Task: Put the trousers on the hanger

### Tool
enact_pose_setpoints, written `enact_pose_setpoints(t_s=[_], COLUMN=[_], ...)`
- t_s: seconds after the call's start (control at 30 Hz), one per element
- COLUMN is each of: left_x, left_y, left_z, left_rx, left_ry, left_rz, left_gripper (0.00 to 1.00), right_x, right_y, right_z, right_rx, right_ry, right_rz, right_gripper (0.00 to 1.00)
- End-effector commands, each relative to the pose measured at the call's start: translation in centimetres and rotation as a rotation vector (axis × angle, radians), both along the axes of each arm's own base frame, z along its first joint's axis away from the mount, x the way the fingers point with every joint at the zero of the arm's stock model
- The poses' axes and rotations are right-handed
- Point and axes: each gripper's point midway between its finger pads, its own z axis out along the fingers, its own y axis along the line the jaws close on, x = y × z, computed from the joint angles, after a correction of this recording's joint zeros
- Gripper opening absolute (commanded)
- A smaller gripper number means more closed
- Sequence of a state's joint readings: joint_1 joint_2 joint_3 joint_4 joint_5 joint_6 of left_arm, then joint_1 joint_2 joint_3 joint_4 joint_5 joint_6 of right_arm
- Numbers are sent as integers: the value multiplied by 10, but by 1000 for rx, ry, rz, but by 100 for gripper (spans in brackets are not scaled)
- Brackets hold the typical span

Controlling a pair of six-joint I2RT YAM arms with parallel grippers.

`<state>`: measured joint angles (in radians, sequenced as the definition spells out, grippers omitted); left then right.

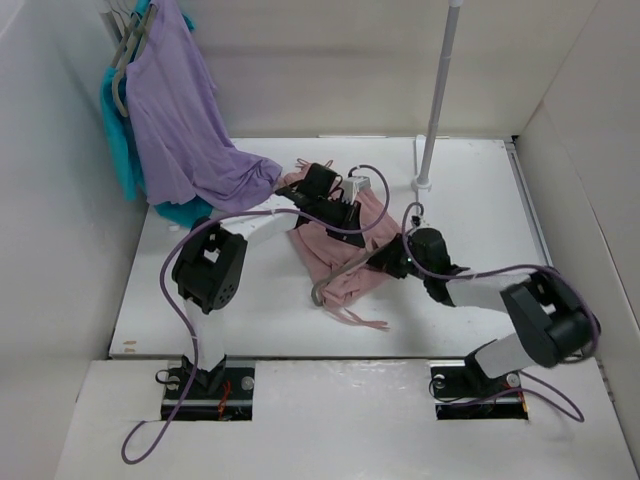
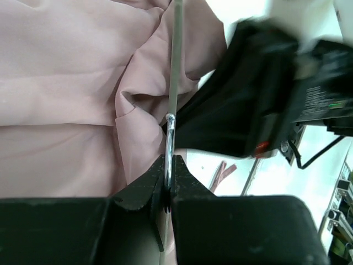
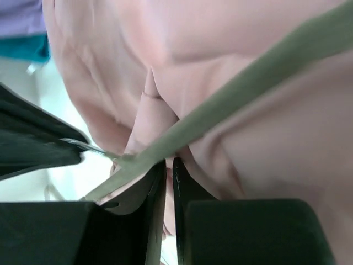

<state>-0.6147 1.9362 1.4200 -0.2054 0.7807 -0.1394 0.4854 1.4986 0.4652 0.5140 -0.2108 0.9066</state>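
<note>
The pink trousers [image 1: 335, 252] lie crumpled on the white table's middle. The thin grey hanger [image 1: 322, 289] lies among them, with one bent end showing at their lower left. My left gripper [image 1: 348, 212] is over the trousers' far part. In the left wrist view it [image 2: 170, 163] is shut on the hanger's shiny metal wire [image 2: 170, 138], and the grey bar [image 2: 176, 55] runs on over the cloth. My right gripper [image 1: 392, 258] is at the trousers' right edge. In the right wrist view it [image 3: 169, 163] is just opening, empty, over the pink cloth [image 3: 149, 110] under the hanger's bar [image 3: 231, 99].
A purple shirt [image 1: 185, 120] and a teal shirt [image 1: 125, 140] hang on thicker grey hangers at the back left, with the purple hem draped on the table. A white pole [image 1: 437, 95] stands on its base at the back right. White walls enclose the table.
</note>
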Motion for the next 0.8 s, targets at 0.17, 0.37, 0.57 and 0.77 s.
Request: enact_pose_setpoints(t_s=[0.17, 0.37, 0.57, 0.77], left_x=[-7, -5, -4, -2], left_y=[3, 2, 1, 0], left_z=[10, 13, 14, 13], left_rx=[57, 57, 51, 51], left_ry=[-12, -16, -16, -15], left_rz=[6, 17, 23, 23], left_gripper=[0, 0, 0, 0], right_x=[7, 16, 10, 4], right_y=[-36, -18, 0, 10], right_z=[46, 51, 40, 41], right_rx=[-75, -24, 10, 24], right_ry=[-36, 8, 97, 106], right_rz=[-167, -210, -214, -225], right_gripper=[23, 23, 30, 40])
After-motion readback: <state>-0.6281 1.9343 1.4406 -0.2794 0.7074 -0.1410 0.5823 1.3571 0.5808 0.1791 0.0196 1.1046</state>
